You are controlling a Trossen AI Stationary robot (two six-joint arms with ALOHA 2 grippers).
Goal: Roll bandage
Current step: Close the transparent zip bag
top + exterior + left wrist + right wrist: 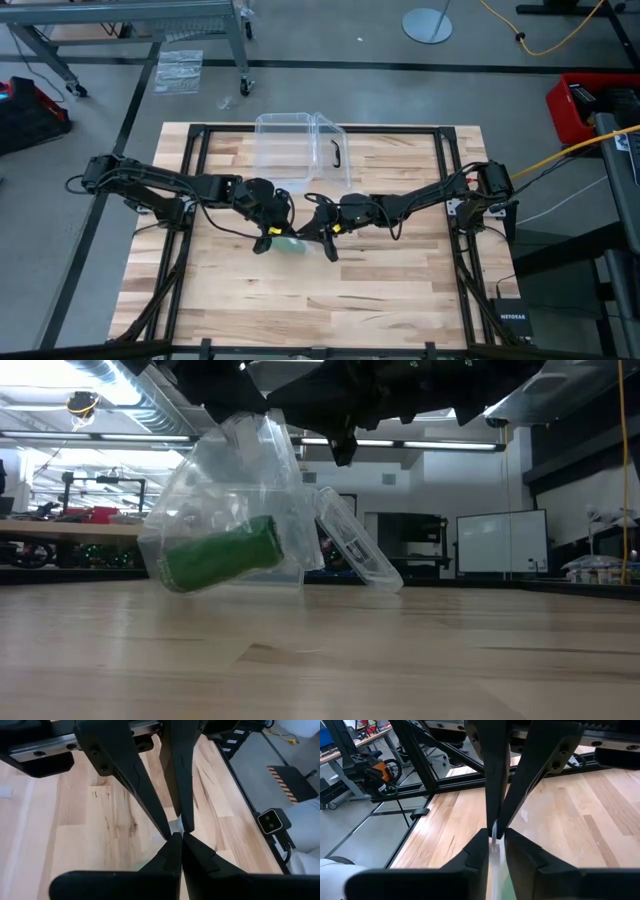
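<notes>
Evidently still unpacking: the bandage [222, 554], a rolled green cylinder, sits inside the clear wrapper [225, 490], lifted just off the table [400, 650]. The left gripper [266, 238] pinches the wrapper's top edge and the right gripper is about to close on it; next, pull it open

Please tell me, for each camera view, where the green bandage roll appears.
High view: bandage is at table centre, between the two grippers, small green patch.
Low view: bandage left of centre, inside the clear wrapper.
Left wrist view: not visible.
Right wrist view: green sliver at bottom edge.
Shared landmark: wooden table.
</notes>
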